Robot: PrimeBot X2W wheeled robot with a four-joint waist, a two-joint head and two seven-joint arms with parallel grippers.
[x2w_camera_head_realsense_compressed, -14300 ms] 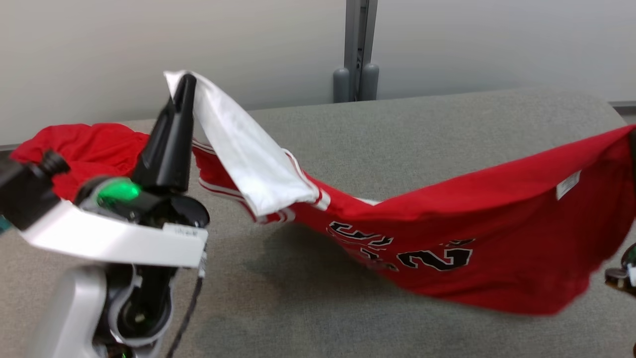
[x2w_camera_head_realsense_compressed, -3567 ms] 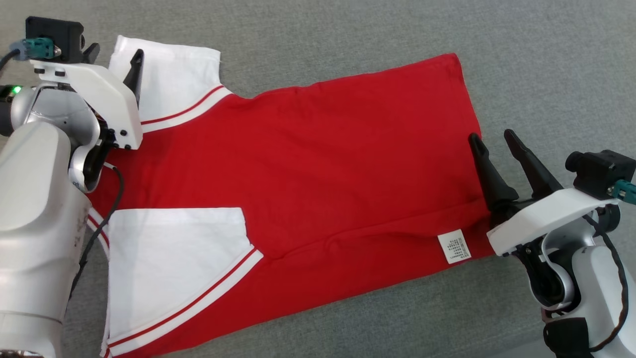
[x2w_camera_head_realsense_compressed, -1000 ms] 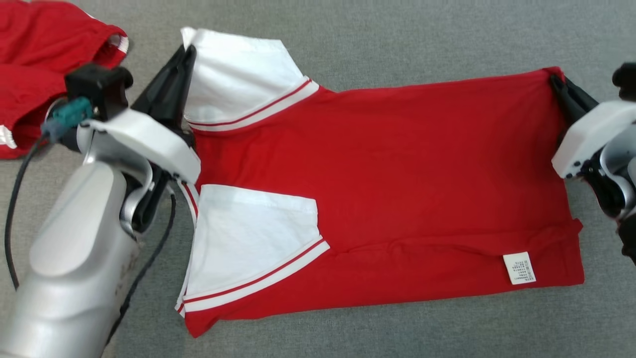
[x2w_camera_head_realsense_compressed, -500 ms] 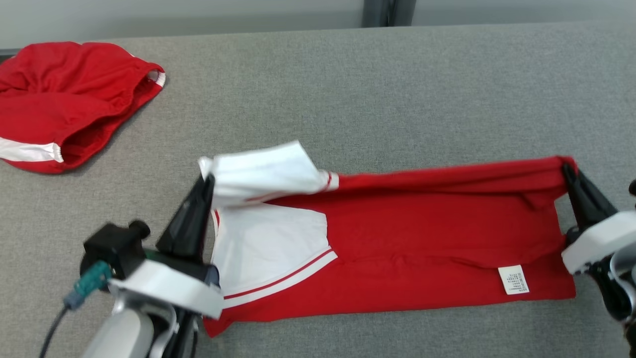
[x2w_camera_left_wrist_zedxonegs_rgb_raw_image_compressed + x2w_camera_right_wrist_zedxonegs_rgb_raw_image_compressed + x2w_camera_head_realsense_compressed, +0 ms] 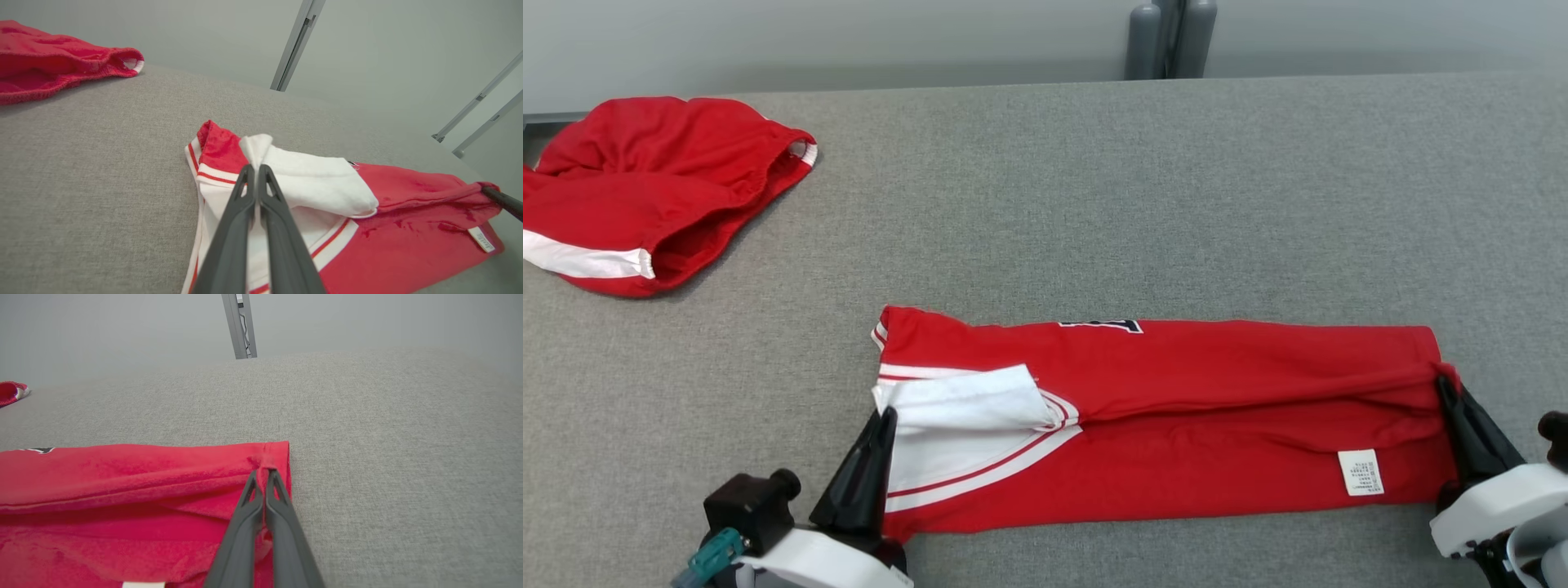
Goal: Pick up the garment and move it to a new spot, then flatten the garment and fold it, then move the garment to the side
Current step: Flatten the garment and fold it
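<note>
The garment (image 5: 1176,408) is a red jersey with white sleeves, lying folded lengthwise as a long strip near the front of the grey table (image 5: 1094,204). My left gripper (image 5: 888,415) is shut on the white sleeve edge (image 5: 261,151) at the strip's left end. At the right end, my right gripper (image 5: 1444,384) is shut on the red hem corner (image 5: 269,457). The folded-over layer (image 5: 1217,359) lies over the lower half, and a white care label (image 5: 1361,473) shows near the right end.
A second red garment with white trim (image 5: 645,196) lies bunched at the table's far left. A grey post (image 5: 1172,37) stands behind the table's back edge against a pale wall. Bare grey cloth surface stretches behind and to the right of the jersey.
Both grippers have drawn the garment's far edge toward me and down, laying the upper half over the lower half. The head view has also tilted up, bringing in the wall.
</note>
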